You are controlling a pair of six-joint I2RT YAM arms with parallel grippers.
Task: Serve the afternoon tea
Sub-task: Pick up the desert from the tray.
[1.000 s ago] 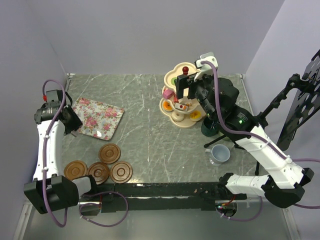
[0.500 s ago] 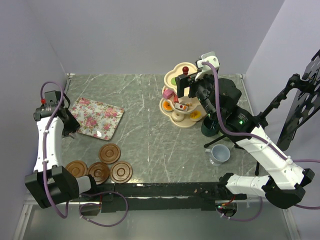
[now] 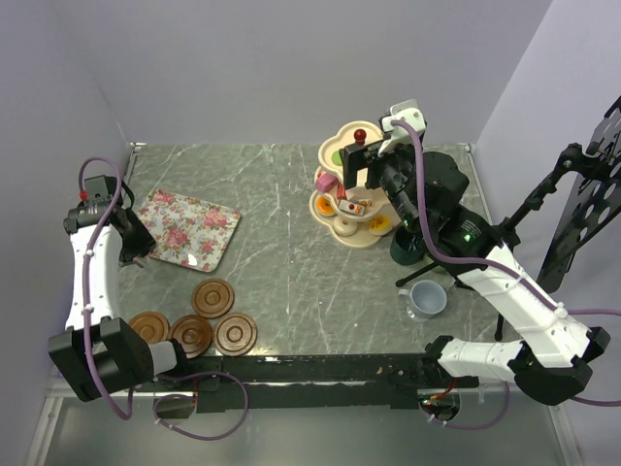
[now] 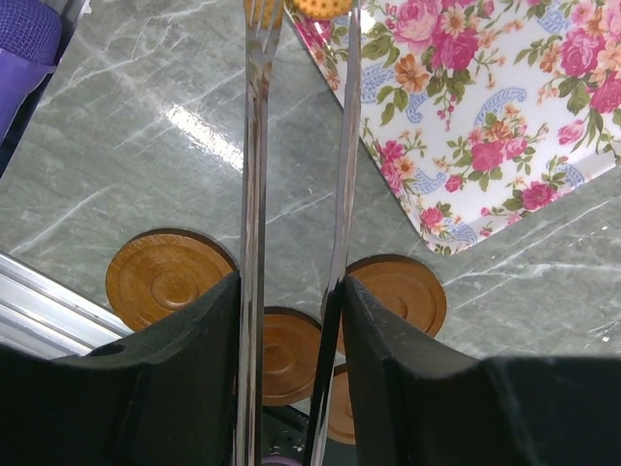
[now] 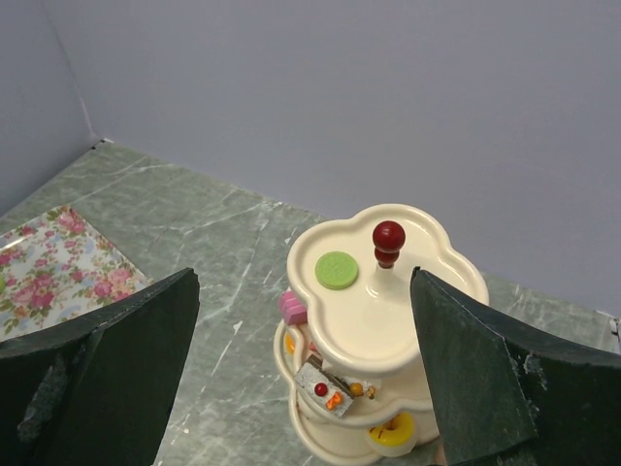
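**Left side.** The left hand (image 4: pixel 289 291) is being kept pressed onto the thin metal tongs (image 4: pixel 254 194). Both blades are being squeezed between its fingers, above the near-left part of the surface (image 3: pixel 291 272). An orange cake (image 4: pixel 323 7) is being seen at the tong tips, over the edge of the floral tray (image 4: pixel 485 116). Whether it is being pinched cannot be told. The tray is being noted flat by the left edge. Four brown saucers (image 3: pixel 212 297) are being noted close together at the near-left corner.

**Right side.** The right hand (image 3: pixel 361 167) is being held spread wide, gripping nothing, above the cream three-tier stand (image 5: pixel 437 257). The stand is being observed upright toward the far-right corner, with its red knob (image 5: pixel 388 236) on top.

**Cakes on the stand.**
- A green round cake (image 5: pixel 337 269) is being carried on the top tier.
- A pink cake (image 5: pixel 293 307) is being carried at the left rim of the tier below.
- A square cake (image 5: pixel 320 383) with red and orange topping is being carried lower down.
- A yellow ring cake (image 5: pixel 393 434) is being carried at the bottom.

**Mugs.** The dark green mug (image 3: pixel 408 252) is being partly hidden by the right arm, just beside the stand on its near side. The grey-blue mug (image 3: pixel 425 298) is being noted upright nearer the near edge, apart from it.
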